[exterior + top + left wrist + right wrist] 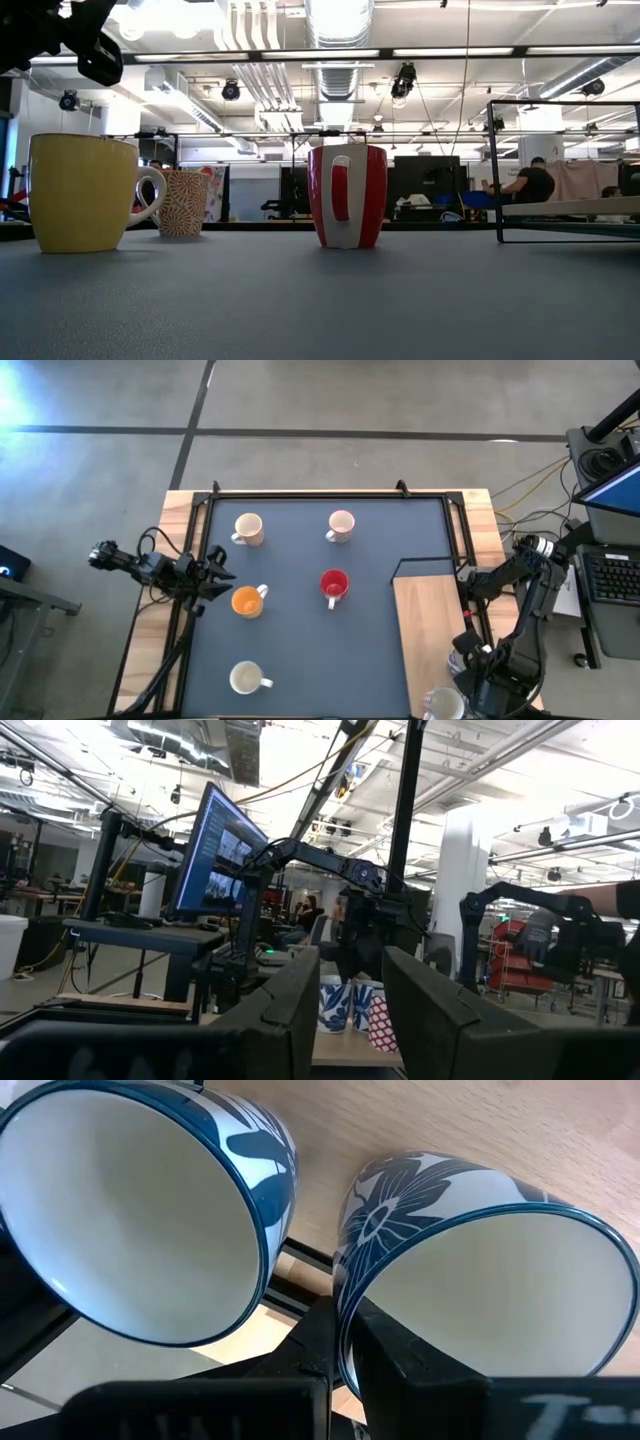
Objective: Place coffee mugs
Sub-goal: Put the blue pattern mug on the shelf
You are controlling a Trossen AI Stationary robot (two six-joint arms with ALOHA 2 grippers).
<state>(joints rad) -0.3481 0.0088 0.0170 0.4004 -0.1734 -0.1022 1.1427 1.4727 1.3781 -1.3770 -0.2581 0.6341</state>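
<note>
Five coffee mugs stand on the dark mat (pixel 300 650): cream (pixel 248 528), pale pink (pixel 341 526), orange (pixel 247 601), red (pixel 333 586) and white (pixel 246 678). At the mat's left edge my left gripper (pixel 218 575) stands open, level and off the table, holding nothing. My right gripper (pixel 340 1370) points down at the table's near right corner, over the wooden side board (pixel 480 1120). It is shut on one of two blue-and-white flowered mugs (pixel 480 1270). The other flowered mug (pixel 130 1210) stands close beside it. My right gripper holds the flowered mug by its rim (pixel 342 1315), on the side facing the other flowered mug. One finger (pixel 410 1365) is inside the mug and the other finger (pixel 295 1355) is outside, coming from above. The mug's mouth faces up; whether its base is on the board, I cannot tell.
A black wire frame (pixel 560 170) borders the wooden side board at the mat's right. The left wrist view shows a red-dotted mug (pixel 382 1025) on that board beside the flowered ones. Monitors and a keyboard (pixel 610 575) stand beyond the table's right edge. The mat's middle and near right have free room.
</note>
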